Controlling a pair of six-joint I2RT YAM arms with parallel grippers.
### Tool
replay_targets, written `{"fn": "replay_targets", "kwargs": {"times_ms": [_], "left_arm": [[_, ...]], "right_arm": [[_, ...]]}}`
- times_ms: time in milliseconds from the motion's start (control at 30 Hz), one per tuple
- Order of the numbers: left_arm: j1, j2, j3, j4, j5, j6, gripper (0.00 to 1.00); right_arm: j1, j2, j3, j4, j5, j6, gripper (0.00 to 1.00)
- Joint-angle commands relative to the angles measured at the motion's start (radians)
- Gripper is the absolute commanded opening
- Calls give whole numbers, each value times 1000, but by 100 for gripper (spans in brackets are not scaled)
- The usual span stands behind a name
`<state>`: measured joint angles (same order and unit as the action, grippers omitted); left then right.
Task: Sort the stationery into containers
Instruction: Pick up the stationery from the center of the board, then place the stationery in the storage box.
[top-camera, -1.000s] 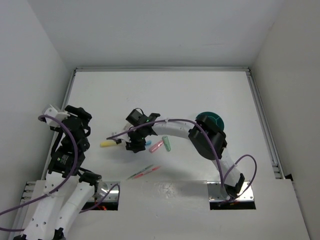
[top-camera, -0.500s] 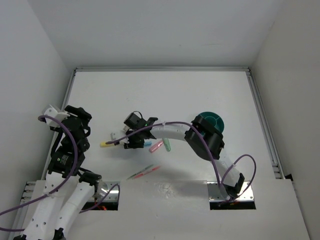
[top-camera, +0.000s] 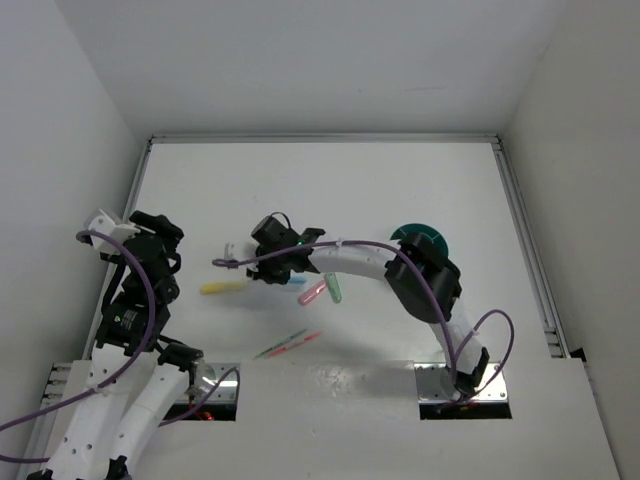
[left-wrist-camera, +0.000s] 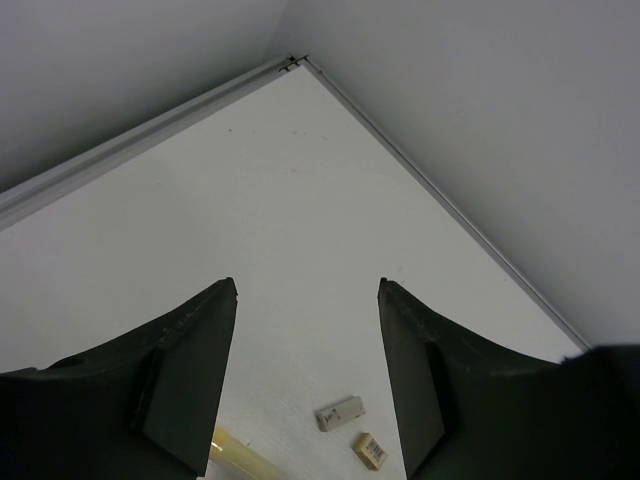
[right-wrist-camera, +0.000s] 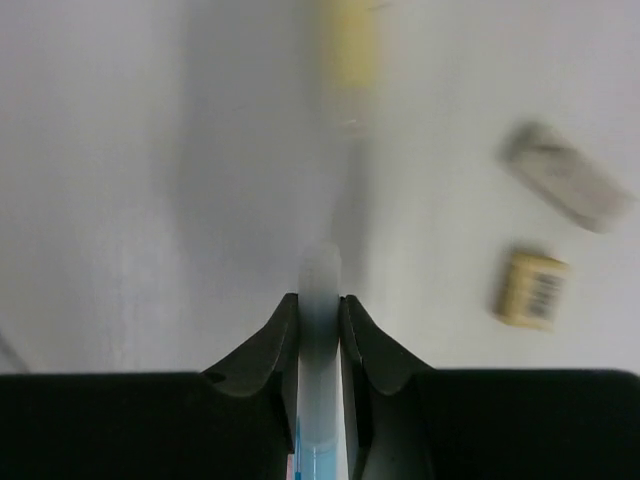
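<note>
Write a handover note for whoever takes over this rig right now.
Right gripper: shut on the blue marker with a clear end.
Left gripper: open, empty, at the left side.
On the table: short yellow marker, pink marker, green marker, two thin pens, two tiny blocks.
Round teal-green plastic cup: to the right, partly behind the right arm.
Done: blue marker grasped.
Left: carry the blue marker to the cup, then the rest.

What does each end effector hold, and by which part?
The right end effector is shut on the blue marker, gripping its body; the clear end sticks out beyond the grip. The left end effector is open and holds nothing.
</note>
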<state>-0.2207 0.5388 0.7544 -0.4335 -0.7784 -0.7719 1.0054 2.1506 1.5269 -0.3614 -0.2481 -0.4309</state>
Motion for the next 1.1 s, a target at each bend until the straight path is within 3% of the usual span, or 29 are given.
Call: {"fn": "replay_targets", "kwargs": {"times_ms": [0,100,367,500,667,700,833,1067], "left_arm": [[12,-7,0,7,4,-7,64],[12,-7,0,16,13,-7,64],[12,3,-9,16,22,2,64],[12,12,-9,26,42,2,64],[12,32,-9,35,74,11,64],[12,42,-9,35,88,11,64],[12,76,-9,44,109,20,64],[12,85,-9,53,130,29,64]], "right_arm": [[-25,-168,21,229,286,278,0],[-34,-196,-6,367,682,420,0],[-94,-480,-382,853,1090,350,0],[-158,-707,-704,1134,1067,293,0],[-195,-921,-1084,1728,974,117,0],[-208,-940,-1122,1780,951,98,0],[-240,-1060,-1224,1783,902,118,0],[-292,-1089,-1314,1802,853,173,0]]}}
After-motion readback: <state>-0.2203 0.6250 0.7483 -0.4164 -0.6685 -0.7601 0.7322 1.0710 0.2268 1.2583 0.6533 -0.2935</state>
